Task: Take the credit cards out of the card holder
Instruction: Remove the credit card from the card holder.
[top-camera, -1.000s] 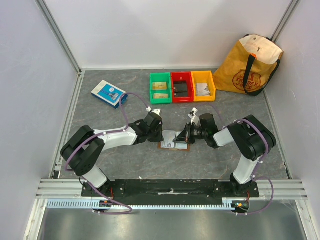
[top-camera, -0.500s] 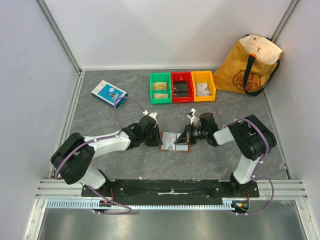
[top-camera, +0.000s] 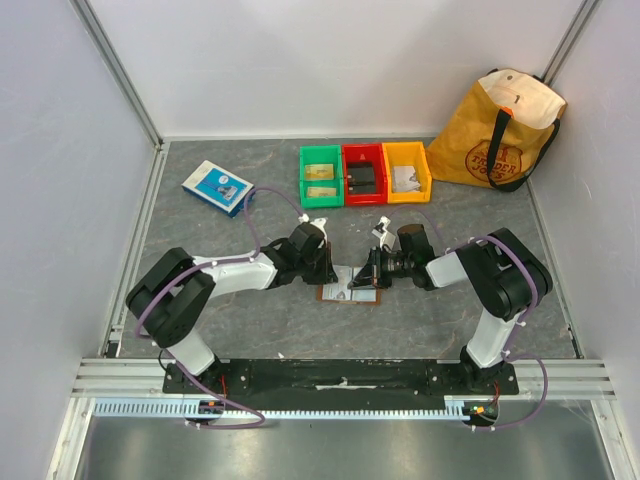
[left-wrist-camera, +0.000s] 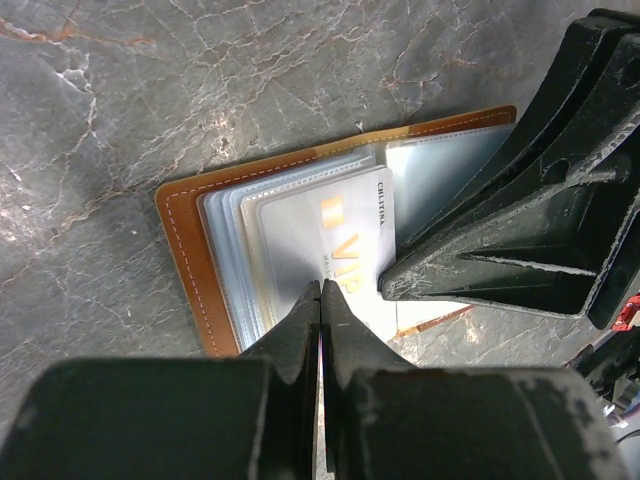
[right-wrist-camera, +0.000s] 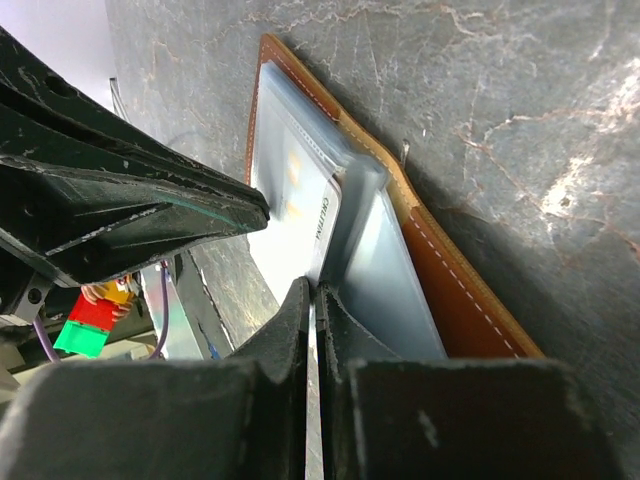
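Note:
The brown leather card holder (top-camera: 348, 289) lies open on the table between both arms. In the left wrist view its stitched rim (left-wrist-camera: 185, 250) frames clear sleeves, with a silvery credit card (left-wrist-camera: 330, 225) with gold VIP letters on top. My left gripper (left-wrist-camera: 320, 288) is shut, and its tips rest on that card's near end. My right gripper (right-wrist-camera: 313, 288) is shut on the credit card (right-wrist-camera: 300, 215) at its long edge, above the holder's brown cover (right-wrist-camera: 450, 290). From above, the left gripper (top-camera: 327, 270) and right gripper (top-camera: 362, 278) meet tip to tip over the holder.
Green (top-camera: 322, 177), red (top-camera: 364, 175) and yellow (top-camera: 406, 172) bins stand in a row behind the holder; the green one holds tan cards. A blue-and-white box (top-camera: 217, 186) lies at the back left. A yellow tote bag (top-camera: 497, 130) stands in the back right corner.
The left arm has swung its elbow in and back. Its gripper now sits slightly farther right, over the holder's left half. The right arm has hardly moved.

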